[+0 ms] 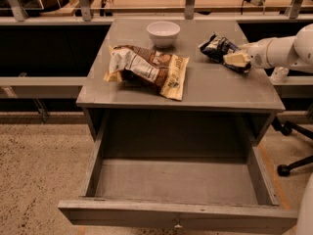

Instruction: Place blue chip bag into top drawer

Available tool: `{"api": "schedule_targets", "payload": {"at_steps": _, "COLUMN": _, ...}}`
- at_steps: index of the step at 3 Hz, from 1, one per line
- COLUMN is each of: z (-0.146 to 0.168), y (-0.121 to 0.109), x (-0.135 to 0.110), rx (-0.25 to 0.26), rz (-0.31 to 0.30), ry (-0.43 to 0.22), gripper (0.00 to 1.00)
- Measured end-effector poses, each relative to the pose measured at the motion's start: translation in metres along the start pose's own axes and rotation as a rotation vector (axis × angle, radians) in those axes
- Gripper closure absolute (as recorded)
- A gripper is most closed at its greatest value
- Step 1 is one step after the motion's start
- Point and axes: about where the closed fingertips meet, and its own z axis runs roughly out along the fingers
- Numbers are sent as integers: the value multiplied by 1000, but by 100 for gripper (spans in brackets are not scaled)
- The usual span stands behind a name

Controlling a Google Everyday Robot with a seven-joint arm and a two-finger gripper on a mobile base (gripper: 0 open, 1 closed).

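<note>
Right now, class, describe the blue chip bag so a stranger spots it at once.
Start at the grey cabinet with its top drawer pulled open. On its top, far right, the gripper sits on the blue chip bag. It is small and dark navy, unlike the larger brown-and-tan bag and white bowl.

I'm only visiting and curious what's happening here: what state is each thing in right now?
Dark navy-blue crinkly foil chip bag: crumpled, held by the gripper.
Gripper: shut on that bag, over the grey cabinet top.
Wide grey top drawer: pulled open, nothing inside.
White round bowl: upright.
Large brown, white and tan bag: lying flat, crumpled.
</note>
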Motion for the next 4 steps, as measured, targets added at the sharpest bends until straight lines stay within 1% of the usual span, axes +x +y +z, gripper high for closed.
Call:
{"api": "schedule_targets", "payload": {"at_steps": 1, "z": -2, "y": 0, "x": -4, "rx": 0, "rz": 0, "ry": 0, "gripper": 100}}
{"api": "schedule_targets", "payload": {"at_steps": 4, "z": -2, "y": 1, "x": -4, "rx": -2, "rz": 0, "ry": -2, "gripper": 100}}
